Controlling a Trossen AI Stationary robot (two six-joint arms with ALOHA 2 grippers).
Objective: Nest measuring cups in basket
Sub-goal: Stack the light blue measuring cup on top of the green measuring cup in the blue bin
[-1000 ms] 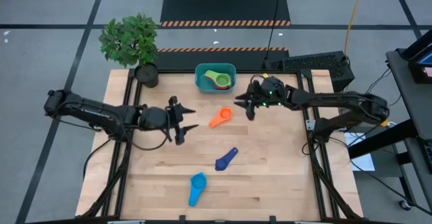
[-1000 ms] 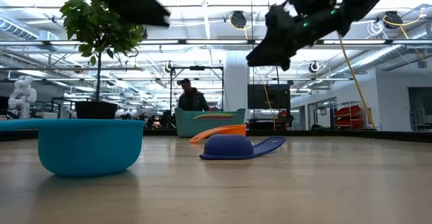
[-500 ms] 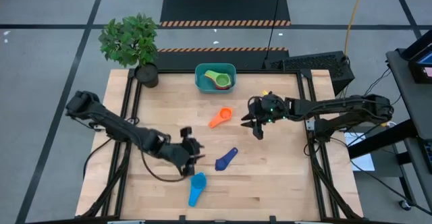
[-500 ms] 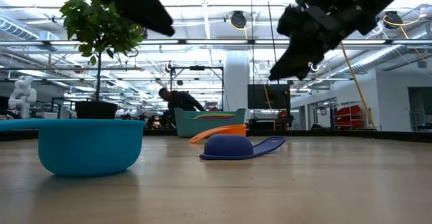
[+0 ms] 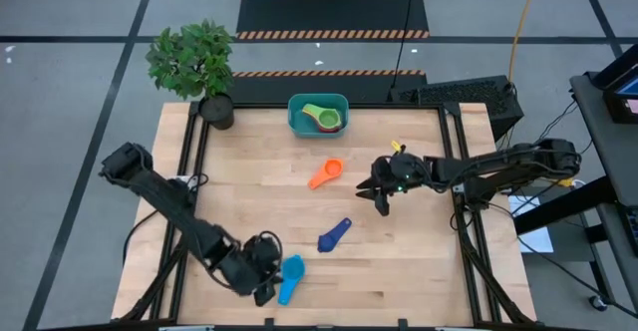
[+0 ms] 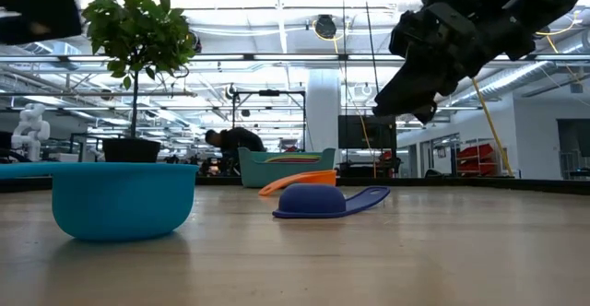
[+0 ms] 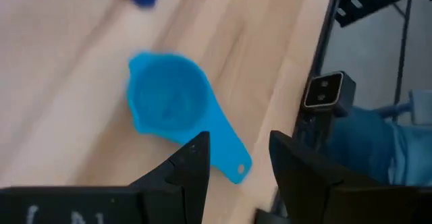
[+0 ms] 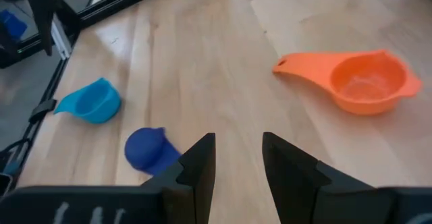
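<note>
The table point(image 5: 399, 261) is pale wood planking with a smooth, lightly sheened finish. The light blue cup point(image 7: 169, 106), orange cup point(image 8: 361, 79) and dark blue cup point(image 6: 323, 200) look like smooth moulded plastic, as does the teal basket point(image 5: 296, 117). Both arms' gripper fingers point(image 8: 202, 163) are matt black.

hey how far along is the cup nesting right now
Done: green, red and yellow cups sit in the basket. In hand: nothing; the left gripper, open, hovers over the light blue cup. Left: that cup, the dark blue cup and the orange cup. The right gripper waits, empty.
</note>
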